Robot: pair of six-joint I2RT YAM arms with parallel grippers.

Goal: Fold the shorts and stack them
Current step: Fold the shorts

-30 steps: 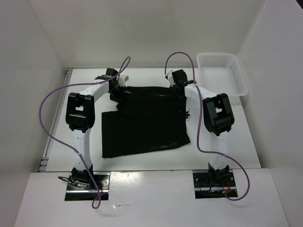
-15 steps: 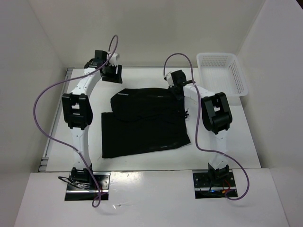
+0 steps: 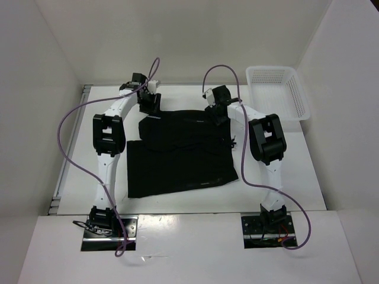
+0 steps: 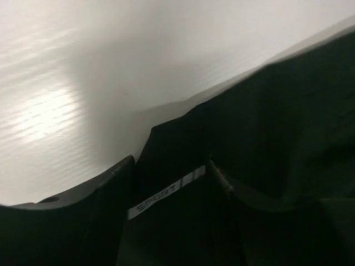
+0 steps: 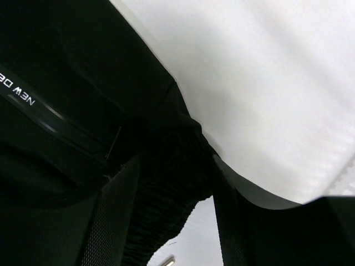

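The black shorts (image 3: pixel 180 151) lie on the white table, with a folded upper layer across the far half. My left gripper (image 3: pixel 148 103) is down at their far left corner. In the left wrist view its jaws (image 4: pixel 172 185) are open and straddle flat fabric that carries a white "SPORT" tag (image 4: pixel 166 191). My right gripper (image 3: pixel 217 111) is at the far right corner. In the right wrist view (image 5: pixel 175 183) it is open around the bunched, ribbed waistband (image 5: pixel 166 199), which is raised a little off the table.
A white plastic mesh basket (image 3: pixel 278 89) stands at the far right of the table. White walls close in the back and both sides. Purple cables loop off both arms.
My left gripper left the shorts' far left corner, rose toward the back wall, then came back down onto that corner. My right gripper shifted slightly left at the far right corner.
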